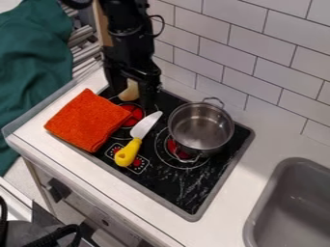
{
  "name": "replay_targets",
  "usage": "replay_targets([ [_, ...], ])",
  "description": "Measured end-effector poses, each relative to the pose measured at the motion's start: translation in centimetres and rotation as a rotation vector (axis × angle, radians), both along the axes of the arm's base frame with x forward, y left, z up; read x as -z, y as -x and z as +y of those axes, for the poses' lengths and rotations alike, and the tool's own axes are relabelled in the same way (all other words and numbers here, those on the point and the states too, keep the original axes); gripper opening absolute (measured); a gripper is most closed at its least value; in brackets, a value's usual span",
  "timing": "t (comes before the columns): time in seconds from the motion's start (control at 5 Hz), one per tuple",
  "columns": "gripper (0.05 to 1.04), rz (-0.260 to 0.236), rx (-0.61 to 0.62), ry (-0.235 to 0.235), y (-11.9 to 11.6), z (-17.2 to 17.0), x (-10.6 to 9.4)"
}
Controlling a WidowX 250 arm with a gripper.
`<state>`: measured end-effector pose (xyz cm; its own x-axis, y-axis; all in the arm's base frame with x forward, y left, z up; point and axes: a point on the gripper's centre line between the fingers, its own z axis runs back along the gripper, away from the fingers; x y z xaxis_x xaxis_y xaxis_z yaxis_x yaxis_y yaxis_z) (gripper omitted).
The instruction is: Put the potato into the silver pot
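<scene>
Silver pot (205,129): right of frame centre, upright on black stove (159,182); lid off, two loop handles, inner base exposed. Potato (130,91): upper left of frame, at pincer (132,100), outside pot. Pincer state: cannot tell whether clamped on potato or wide. Yellow-handled knife (136,139): between orange cloth (87,120) and pot. Grey sink (260,212): lower right of frame, set in white worktop (226,205).
</scene>
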<state>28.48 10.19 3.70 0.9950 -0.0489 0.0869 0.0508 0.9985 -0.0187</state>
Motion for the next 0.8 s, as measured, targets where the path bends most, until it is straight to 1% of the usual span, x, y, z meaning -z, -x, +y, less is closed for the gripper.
replay_targets([
  [0.2,1.006,0.007,0.02,-0.043,-2.3,3.4,1.4],
  [0.4,1.006,0.009,0.038,-0.052,-4.3,6.0,3.0],
  [0.6,1.006,-0.01,0.022,-0.043,-5.0,8.4,4.1],
  [0.8,1.006,-0.032,0.008,-0.022,-5.6,9.3,4.4],
])
